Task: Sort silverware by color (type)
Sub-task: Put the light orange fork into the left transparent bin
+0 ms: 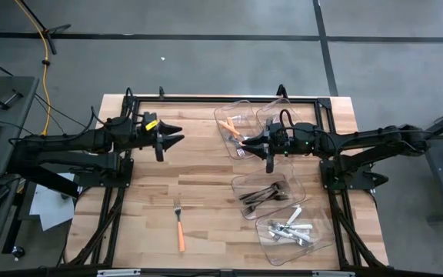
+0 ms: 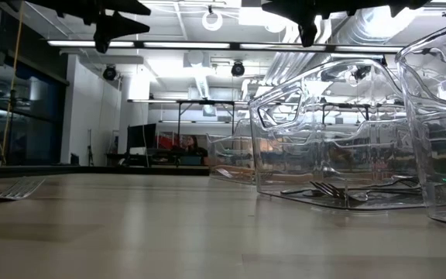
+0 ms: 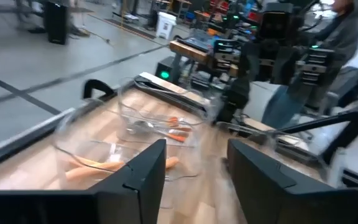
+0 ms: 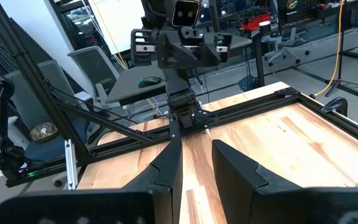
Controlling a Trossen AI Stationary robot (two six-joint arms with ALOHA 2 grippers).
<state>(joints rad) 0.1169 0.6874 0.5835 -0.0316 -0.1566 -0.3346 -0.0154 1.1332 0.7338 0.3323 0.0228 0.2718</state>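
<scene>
A: High view? 
B: One orange-handled fork (image 1: 179,224) lies loose at seven o'clock; bins at three hold the rest, sorted. 
A: Wrist views? 
B: Left gripper (image 3: 194,171) parted, empty; right gripper (image 4: 196,163) narrowly parted, empty.

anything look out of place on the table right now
Yes: one orange-handled fork lies alone on the bare wood, while the other silverware sits in the clear bins. Both grippers are raised and empty.

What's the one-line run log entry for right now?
left gripper: open, empty, raised | right gripper: empty, over orange bin | orange fork: loose on table
</scene>
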